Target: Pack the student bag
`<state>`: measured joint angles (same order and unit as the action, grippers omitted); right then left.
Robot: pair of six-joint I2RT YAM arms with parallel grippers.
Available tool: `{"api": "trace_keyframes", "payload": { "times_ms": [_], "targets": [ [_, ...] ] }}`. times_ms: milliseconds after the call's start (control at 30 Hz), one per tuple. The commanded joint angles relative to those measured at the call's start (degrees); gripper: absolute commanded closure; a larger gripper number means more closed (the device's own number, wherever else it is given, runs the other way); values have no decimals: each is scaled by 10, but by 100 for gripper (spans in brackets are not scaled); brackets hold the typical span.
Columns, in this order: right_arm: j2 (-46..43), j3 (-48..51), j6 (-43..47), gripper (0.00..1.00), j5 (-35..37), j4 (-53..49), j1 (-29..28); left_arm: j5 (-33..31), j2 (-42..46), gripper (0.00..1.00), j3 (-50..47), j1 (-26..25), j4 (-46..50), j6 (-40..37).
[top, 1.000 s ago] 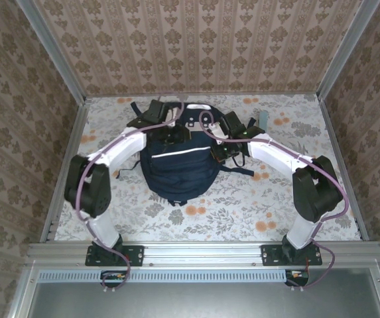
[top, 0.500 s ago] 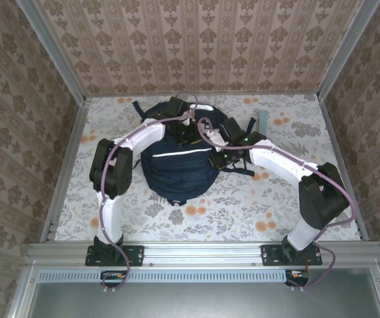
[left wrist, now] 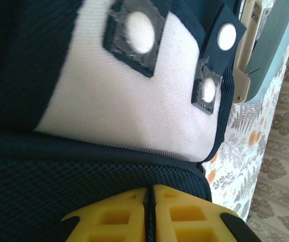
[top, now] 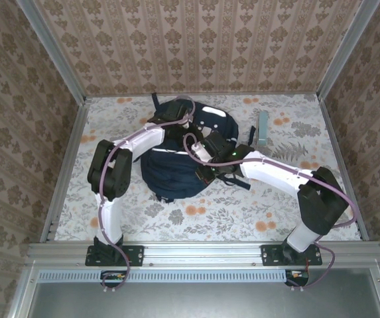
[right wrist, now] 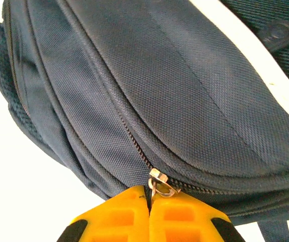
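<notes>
The dark navy student bag (top: 173, 169) lies in the middle of the floral table, its white stripe partly hidden by the arms. My left gripper (top: 180, 120) sits at the bag's far top end. In the left wrist view its yellow fingers (left wrist: 184, 212) are pressed together on the bag's navy mesh edge (left wrist: 58, 171), just below a grey-white patch with dotted squares (left wrist: 134, 101). My right gripper (top: 205, 173) is at the bag's right side. Its yellow fingers (right wrist: 184, 217) are shut on the metal zipper pull (right wrist: 159, 185) of a closed zipper on the bag (right wrist: 159, 75).
A pale teal, flat object (top: 262, 127) lies on the table to the right of the bag's top; it is seen close by (left wrist: 270, 40) in the left wrist view. Patterned walls close off the table on three sides. Navy straps (top: 239, 180) trail to the right.
My right gripper has slid left and nearer along the bag's side. My left gripper has shifted right over the bag's top. The bag has turned and shifted slightly.
</notes>
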<state>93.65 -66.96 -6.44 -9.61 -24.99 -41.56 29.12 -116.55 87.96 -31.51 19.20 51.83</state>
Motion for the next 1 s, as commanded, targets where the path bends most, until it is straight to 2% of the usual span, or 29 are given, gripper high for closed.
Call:
{"api": "trace_keyframes", "payload": {
  "times_ms": [0,33,100,200,333,500,567,733,867,967],
  "targets": [
    [-5,11,-57,100,-71,84,-20,-34,6,85,-20,5,-59,43],
    [-14,22,-71,100,-69,102,-19,-32,15,83,-20,6,-63,45],
    [-49,55,-107,93,-59,138,-10,-30,38,77,-23,10,-64,45],
    [-104,96,-161,73,-47,162,23,-29,74,68,-40,17,-57,37],
    [-174,144,-218,44,-65,159,78,-45,134,59,-86,22,-43,16],
    [-230,181,-286,25,-39,139,128,-103,235,50,-160,8,3,-25],
    [-245,189,-314,22,-29,132,144,-151,276,46,-182,-6,39,-41],
    [-246,197,-378,18,-56,142,174,-246,357,43,-234,-59,100,-45],
    [-216,191,-440,17,-92,149,184,-303,378,42,-256,-124,120,-25],
    [-189,188,-484,17,-121,176,188,-338,362,43,-248,-173,132,-10]
  ]
}}
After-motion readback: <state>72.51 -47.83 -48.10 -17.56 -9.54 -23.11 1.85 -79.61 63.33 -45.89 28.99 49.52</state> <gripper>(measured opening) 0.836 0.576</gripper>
